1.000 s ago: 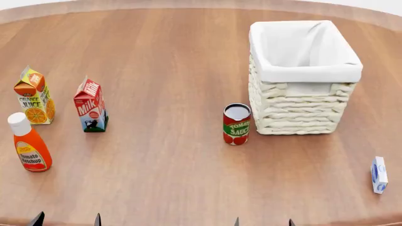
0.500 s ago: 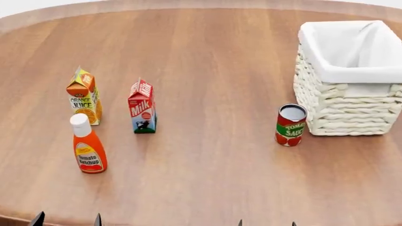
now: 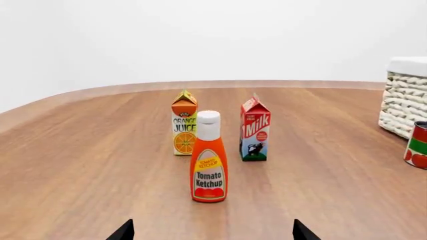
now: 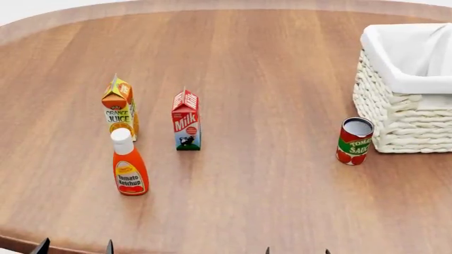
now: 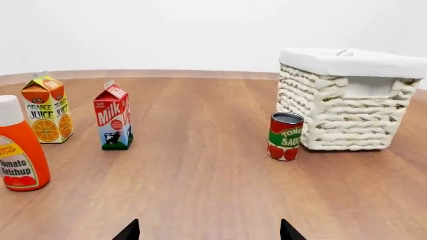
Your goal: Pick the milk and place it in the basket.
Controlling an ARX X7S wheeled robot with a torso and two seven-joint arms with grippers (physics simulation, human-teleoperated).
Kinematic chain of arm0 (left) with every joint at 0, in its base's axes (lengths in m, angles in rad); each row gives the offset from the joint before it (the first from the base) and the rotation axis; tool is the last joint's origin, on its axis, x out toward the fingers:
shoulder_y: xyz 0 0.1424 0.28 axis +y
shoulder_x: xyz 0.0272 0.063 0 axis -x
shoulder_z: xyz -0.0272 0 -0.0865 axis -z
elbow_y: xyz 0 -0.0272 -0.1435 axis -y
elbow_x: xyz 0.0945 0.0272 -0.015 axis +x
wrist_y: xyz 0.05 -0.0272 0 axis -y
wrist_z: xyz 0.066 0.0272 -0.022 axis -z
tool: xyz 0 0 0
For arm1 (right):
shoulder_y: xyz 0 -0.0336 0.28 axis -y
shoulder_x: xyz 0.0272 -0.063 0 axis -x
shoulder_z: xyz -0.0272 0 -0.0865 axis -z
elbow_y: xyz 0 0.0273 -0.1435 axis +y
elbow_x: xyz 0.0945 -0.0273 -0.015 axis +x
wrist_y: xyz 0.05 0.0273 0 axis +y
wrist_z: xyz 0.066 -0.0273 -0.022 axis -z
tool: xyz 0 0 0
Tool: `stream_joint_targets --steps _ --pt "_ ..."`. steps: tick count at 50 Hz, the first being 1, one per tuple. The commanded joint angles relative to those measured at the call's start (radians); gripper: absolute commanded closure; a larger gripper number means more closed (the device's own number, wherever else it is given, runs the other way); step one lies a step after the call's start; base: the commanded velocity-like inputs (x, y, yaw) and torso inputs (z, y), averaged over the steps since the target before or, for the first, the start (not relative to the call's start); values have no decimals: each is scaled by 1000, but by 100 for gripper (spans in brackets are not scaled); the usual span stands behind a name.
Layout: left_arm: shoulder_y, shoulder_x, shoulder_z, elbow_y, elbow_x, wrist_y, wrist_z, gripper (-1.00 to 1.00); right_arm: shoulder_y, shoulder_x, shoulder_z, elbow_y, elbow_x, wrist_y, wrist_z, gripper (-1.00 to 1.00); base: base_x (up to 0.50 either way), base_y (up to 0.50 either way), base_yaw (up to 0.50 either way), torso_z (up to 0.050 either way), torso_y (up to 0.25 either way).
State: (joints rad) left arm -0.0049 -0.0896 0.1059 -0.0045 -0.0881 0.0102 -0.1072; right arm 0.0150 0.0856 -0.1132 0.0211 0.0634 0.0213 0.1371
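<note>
The milk (image 4: 186,121) stands upright on the round wooden table (image 4: 247,63), left of centre, red top over a pale lower part with a cow. It also shows in the left wrist view (image 3: 255,128) and the right wrist view (image 5: 114,116). The basket (image 4: 409,90) of cream wicker with a white liner stands at the far right, cut by the frame edge, and shows in the right wrist view (image 5: 348,99). My left gripper (image 4: 75,247) and right gripper (image 4: 297,251) show only dark fingertips at the near table edge. Both are open and empty, well short of the milk.
An orange juice carton (image 4: 119,107) stands left of the milk. A tomato ketchup bottle (image 4: 128,163) stands in front of it. A tomato sauce can (image 4: 354,141) stands just before the basket's near left corner. The table's near edge (image 4: 28,241) curves at bottom left.
The head view has swung left: everything on the table has shifted right in frame, the basket now partly cut off. The small box at right has left the view. Fingertips keep their place.
</note>
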Motion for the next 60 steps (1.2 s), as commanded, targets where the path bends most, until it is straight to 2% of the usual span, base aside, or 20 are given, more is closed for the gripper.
stream_joint_targets --steps 1,3,6,8,9,10,13,14,15,19,21,26,60 --pt "3 -12 15 7 -15 -6 -16 -100 2 6 -8 -36 26 58 26 -100 0 0 0 0 0" --pt "9 -16 16 24 -20 -20 -20 -100 -4 10 -9 -84 38 84 28 -100 0 0 0 0 0" --pt "24 -18 6 160 -19 -162 -69 -100 -6 20 -6 -241 76 233 39 -100 0 0 0 0 0" --pt "-14 -23 -31 374 -75 -433 -117 -100 18 29 5 -422 106 430 72 -100 0 0 0 0 0" --pt "-24 -24 -35 398 -81 -471 -126 -100 25 30 10 -442 114 459 78 -100 0 0 0 0 0" --pt "-70 -31 -52 479 -111 -601 -141 -100 60 34 25 -520 141 571 93 -100 0 0 0 0 0" --pt "-177 -44 -65 597 -140 -792 -171 -100 169 53 33 -680 178 808 133 -100 0 0 0 0 0" --pt "-194 -46 -66 614 -141 -804 -176 -100 193 57 33 -705 184 852 139 -100 0 0 0 0 0" --pt "-244 -45 -83 648 -173 -905 -179 -100 235 66 34 -748 187 922 152 -100 0 0 0 0 0" --pt "-305 -48 -105 692 -202 -985 -187 -100 299 69 53 -802 211 1032 167 -100 0 0 0 0 0" --pt "-317 -48 -110 704 -211 -1002 -189 -100 325 77 49 -822 211 1080 178 -100 0 0 0 0 0" --pt "-310 -54 -96 685 -204 -985 -191 -100 325 88 48 -838 217 1078 174 -100 11 0 0 0 0" --pt "-367 -69 -117 681 -246 -1019 -214 -100 361 103 55 -852 251 1125 189 -100 500 0 0 0 0"
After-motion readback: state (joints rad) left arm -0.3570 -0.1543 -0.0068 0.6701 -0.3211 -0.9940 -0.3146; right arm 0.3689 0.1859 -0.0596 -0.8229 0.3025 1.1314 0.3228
